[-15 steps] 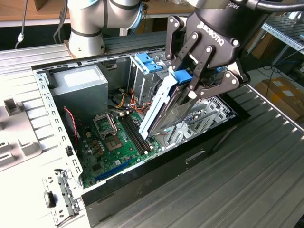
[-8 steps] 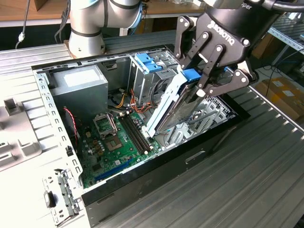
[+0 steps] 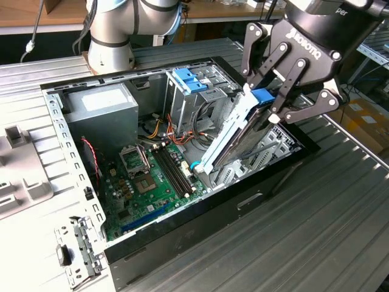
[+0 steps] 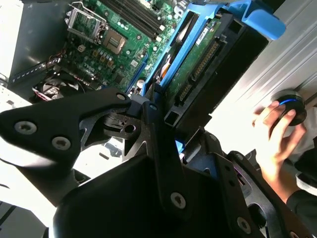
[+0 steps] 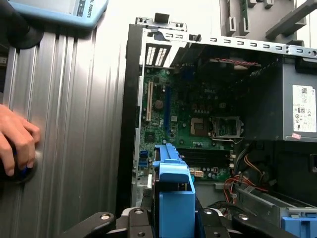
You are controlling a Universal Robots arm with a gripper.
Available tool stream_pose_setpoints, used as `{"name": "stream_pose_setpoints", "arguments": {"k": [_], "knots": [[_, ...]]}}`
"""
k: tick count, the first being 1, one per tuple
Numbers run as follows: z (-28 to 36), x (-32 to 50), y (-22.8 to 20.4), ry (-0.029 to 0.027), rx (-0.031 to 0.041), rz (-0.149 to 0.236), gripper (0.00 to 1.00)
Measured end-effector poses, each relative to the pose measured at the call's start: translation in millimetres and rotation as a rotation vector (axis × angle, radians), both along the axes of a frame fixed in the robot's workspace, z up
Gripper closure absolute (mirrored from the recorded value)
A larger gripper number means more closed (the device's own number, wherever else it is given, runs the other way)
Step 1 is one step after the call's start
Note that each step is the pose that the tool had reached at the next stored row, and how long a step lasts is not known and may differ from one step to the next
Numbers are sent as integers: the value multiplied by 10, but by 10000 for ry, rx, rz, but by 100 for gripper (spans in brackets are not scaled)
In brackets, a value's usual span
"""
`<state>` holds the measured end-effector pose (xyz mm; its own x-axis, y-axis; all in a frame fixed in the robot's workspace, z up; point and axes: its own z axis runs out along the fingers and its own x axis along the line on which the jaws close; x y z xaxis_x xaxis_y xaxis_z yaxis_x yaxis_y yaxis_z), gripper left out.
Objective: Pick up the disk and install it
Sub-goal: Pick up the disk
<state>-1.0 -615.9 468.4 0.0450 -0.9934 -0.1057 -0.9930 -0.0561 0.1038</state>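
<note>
The ribbed metal counter (image 3: 328, 243) carries an open computer case (image 3: 200, 228) laid on its side, so its whole inside faces up and can be reached from above. Inside it, the grey power supply (image 3: 103, 109) sits at the end toward the exterior view's left. The green motherboard (image 3: 146, 182) lies flat on the case floor. Behind these stands a metal drive bay (image 3: 203, 100) with blue clips on top, which I judge to be where drives belong.

The black end effector (image 3: 267, 106) hangs over the case end toward the exterior view's right. Its 2 fingers are closed on the disk (image 3: 237, 137), pinching it at the bright blue end tab. That grip leaves the long body free to lead downward. The disk is held steeply tilted, tab end up. Its lower end dips into the case just beside the motherboard's edge, though whether it touches anything there is hidden.

Off the case, a person's hand (image 4: 275, 136) rests on a small round dark knob (image 4: 292, 106) on the counter, well apart from the disk. It is probably a control for steering the arm.
</note>
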Motion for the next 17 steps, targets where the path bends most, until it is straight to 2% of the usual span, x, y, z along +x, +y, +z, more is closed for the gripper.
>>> {"name": "stream_pose_setpoints", "arguments": {"k": [5, 13, 17], "knots": [[0, 128, -18, 23, 4, 1, 64], [0, 245, -31, 38, 14, 1, 64], [0, 330, -43, 50, 23, 1, 64]]}}
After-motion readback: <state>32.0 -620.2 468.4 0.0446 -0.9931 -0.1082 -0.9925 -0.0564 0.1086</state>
